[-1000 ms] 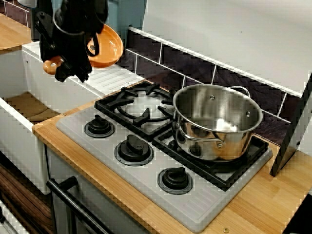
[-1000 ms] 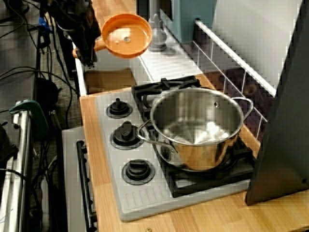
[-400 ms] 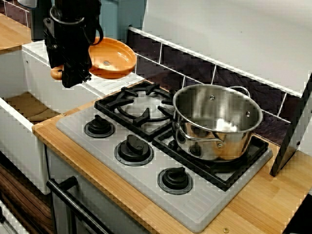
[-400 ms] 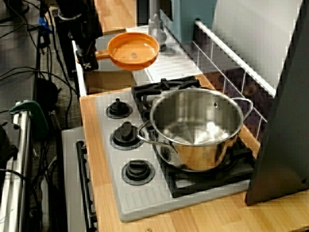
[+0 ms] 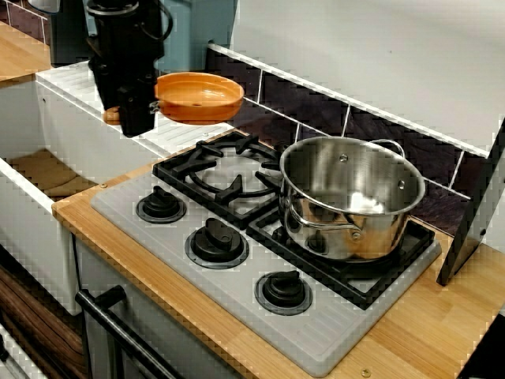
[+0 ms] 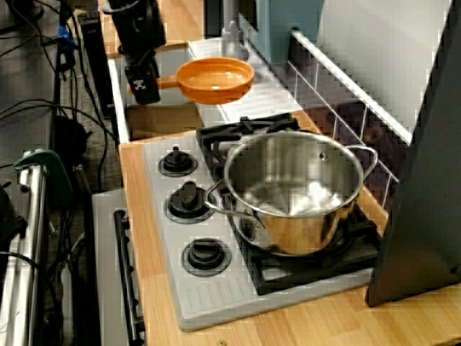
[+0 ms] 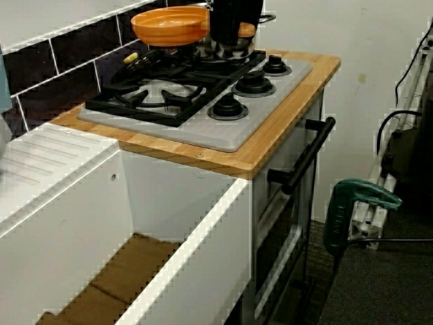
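My black gripper (image 5: 136,118) is shut on the handle of an orange pan (image 5: 199,95). It holds the pan level in the air, over the end of the ribbed white drainboard (image 5: 177,133) and just left of the rear left burner grate (image 5: 225,170). The side view shows the gripper (image 6: 146,83) left of the pan (image 6: 215,78). From the sink end, the pan (image 7: 170,26) hangs by the tiled wall and the gripper (image 7: 227,37) partly hides the stove's far side. The pan looks empty.
A steel pot (image 5: 351,197) with two handles stands on the right burner grate (image 5: 379,276); it also shows in the side view (image 6: 292,191). Three black knobs (image 5: 215,241) line the grey stove front. A white sink (image 5: 43,170) lies left, and a dark board (image 5: 473,221) leans at the right.
The gripper has carried the pan rightward from over the sink toward the stove. The pan has turned from tilted to level.
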`<state>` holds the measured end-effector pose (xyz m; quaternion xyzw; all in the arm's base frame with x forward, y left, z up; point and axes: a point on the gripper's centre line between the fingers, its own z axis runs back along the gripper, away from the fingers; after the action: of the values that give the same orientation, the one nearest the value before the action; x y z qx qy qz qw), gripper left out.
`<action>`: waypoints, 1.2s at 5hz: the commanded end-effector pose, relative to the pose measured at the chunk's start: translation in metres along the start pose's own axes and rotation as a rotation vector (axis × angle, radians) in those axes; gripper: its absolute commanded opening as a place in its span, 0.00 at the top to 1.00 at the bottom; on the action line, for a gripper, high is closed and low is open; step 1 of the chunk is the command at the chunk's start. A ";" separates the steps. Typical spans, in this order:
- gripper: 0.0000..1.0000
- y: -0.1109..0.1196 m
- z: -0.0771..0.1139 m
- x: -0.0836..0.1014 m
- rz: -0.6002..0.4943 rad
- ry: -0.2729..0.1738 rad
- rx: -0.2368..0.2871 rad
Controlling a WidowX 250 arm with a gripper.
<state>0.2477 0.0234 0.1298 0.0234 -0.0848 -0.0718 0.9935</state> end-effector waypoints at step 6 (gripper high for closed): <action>1.00 -0.033 -0.048 0.039 0.012 0.058 0.090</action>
<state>0.2866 -0.0105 0.0778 0.0686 -0.0471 -0.0578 0.9949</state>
